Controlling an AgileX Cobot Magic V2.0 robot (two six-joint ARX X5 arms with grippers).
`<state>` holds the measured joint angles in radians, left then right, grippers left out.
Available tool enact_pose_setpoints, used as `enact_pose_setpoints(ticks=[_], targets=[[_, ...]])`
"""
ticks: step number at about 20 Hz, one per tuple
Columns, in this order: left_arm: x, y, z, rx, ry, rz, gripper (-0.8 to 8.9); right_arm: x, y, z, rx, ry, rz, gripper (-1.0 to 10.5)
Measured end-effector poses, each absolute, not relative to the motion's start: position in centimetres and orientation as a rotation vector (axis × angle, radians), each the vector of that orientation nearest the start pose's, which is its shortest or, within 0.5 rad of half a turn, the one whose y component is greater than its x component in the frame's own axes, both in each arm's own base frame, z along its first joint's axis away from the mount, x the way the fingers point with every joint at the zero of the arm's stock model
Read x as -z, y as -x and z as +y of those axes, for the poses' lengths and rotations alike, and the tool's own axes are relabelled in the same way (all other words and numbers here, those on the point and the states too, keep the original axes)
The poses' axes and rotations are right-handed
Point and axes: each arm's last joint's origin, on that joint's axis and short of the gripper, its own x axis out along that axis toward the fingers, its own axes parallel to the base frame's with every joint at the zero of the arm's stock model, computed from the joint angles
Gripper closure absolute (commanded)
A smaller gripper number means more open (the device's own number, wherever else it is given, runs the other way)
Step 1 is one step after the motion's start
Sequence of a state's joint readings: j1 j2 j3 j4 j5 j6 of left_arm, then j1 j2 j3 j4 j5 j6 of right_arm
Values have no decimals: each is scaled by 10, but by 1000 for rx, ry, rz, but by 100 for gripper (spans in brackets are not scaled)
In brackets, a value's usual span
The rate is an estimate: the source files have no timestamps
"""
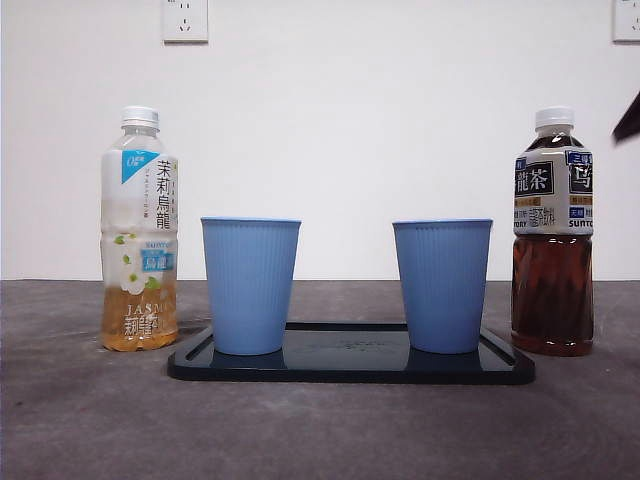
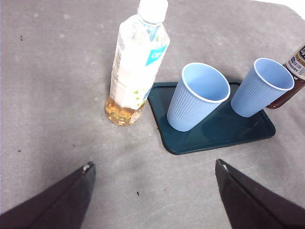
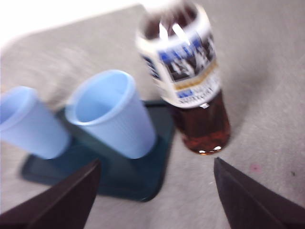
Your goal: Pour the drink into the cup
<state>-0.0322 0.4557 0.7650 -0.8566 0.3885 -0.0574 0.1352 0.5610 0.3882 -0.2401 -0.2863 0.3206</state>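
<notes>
A dark tray [image 1: 350, 372] is seen lying flat on the grey table [image 1: 80, 420], and two blue cups are stood upright on it, well apart from each other. The left cup [image 1: 250, 285] is placed at one end of the tray and the right cup [image 1: 442, 285] at the other; both are seen to be empty in the wrist views.

Just off the tray's left end, a pale bottle [image 1: 140, 230] with a white cap is stood upright on the table, with only a shallow layer of amber tea in its base. Just off the tray's right end, a dark bottle [image 1: 552, 235] is stood upright, also capped in white, and is filled with brown tea to above the upper edge of its label. Neither bottle is touched by anything.

The left gripper [image 2: 152, 195] is held above the table on the near side of the pale bottle, its jaws spread wide with nothing between them. The right gripper [image 3: 155, 195] is held above the table near the dark bottle, its jaws likewise parted wide and gripping nothing; that view is blurred. In the front view only a black tip [image 1: 628, 118] is shown at the upper right edge, beside the dark bottle's cap. Two wall sockets [image 1: 185, 20] are set high on the white wall.
</notes>
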Motion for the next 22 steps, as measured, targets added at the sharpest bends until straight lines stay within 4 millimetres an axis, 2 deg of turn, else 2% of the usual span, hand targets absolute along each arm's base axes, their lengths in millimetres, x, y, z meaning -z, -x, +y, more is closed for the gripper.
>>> enact_pose_setpoints(ticks=[11, 22], targets=[[-302, -78, -13, 394, 153, 554, 407, -190, -194, 45, -285, -219, 451, 537], [-302, -78, -13, 395, 153, 554, 407, -169, -226, 51, -272, -184, 366, 483]])
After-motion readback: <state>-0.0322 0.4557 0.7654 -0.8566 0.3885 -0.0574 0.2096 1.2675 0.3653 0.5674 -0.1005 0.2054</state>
